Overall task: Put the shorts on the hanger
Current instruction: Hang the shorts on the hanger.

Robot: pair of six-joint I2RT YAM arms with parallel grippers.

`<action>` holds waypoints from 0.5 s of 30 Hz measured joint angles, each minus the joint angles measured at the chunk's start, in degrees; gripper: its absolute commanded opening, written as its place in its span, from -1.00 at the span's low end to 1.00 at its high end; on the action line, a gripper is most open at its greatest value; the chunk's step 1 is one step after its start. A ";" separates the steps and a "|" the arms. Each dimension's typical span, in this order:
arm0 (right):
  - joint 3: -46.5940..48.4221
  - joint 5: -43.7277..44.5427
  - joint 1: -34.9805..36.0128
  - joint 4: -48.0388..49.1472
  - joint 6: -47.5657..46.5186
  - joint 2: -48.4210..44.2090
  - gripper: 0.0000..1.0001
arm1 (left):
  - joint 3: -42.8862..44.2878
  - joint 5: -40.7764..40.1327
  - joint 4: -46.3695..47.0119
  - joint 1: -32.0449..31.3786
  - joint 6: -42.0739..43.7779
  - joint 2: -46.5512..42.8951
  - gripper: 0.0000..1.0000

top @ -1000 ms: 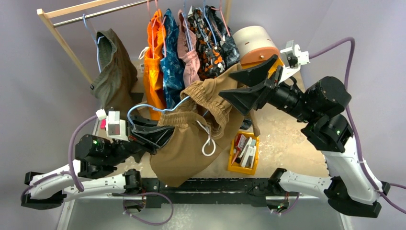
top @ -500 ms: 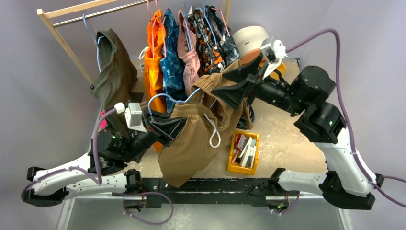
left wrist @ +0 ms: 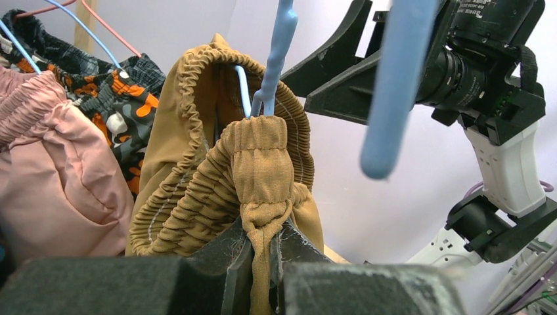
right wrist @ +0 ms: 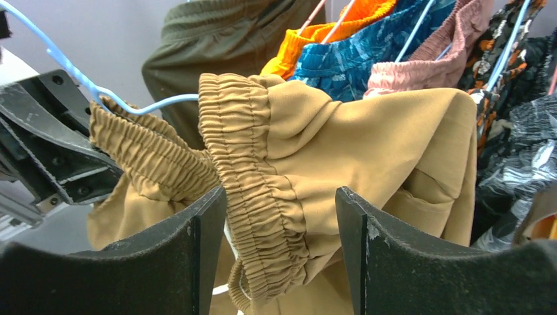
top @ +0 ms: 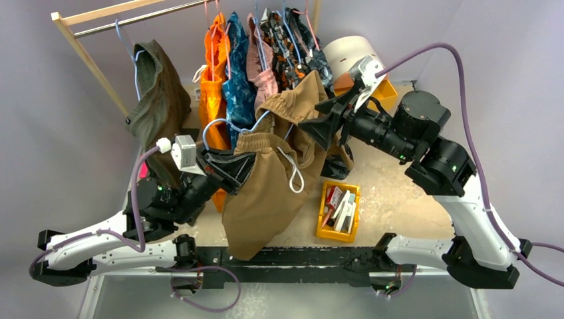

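The tan shorts [top: 266, 193], waistband ribbed with gathers, drape over the thin light-blue hanger [left wrist: 279, 39]. Below the hanger the left gripper [left wrist: 261, 246] pinches that waistband; beside it the right gripper [right wrist: 281, 223] straddles the cloth, jaws apart.

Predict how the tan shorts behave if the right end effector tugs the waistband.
Probably floppy: the shorts hang limp below the left end effector's pinch. The gathered elastic waistband likely stretches before anything shifts. A tug may drag the hanger, whose wire passes inside the waistband.
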 measured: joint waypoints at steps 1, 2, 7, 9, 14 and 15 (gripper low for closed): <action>-0.02 0.61 0.00 -0.28 -0.37 -0.04 0.26 | 0.00 -0.31 0.04 0.00 0.00 0.17 -1.00; -0.04 0.83 0.00 -0.55 -0.79 -0.04 0.25 | 0.02 -0.44 0.07 0.00 0.00 0.33 -1.00; -0.22 2.05 0.00 -1.07 -2.47 0.24 0.23 | 1.46 -1.22 -0.48 0.00 -0.07 1.90 -1.00; -0.50 2.43 0.00 -1.09 -2.99 0.24 0.23 | 2.67 -1.66 -1.14 0.00 -0.13 2.71 -1.00; -0.70 2.51 0.04 -1.03 -4.04 0.61 0.29 | 3.54 -2.80 -1.79 0.00 -0.57 4.02 -1.00; -0.85 2.54 0.04 -1.03 -4.13 0.68 0.32 | 3.54 -2.97 -1.86 0.00 -0.61 4.07 -1.00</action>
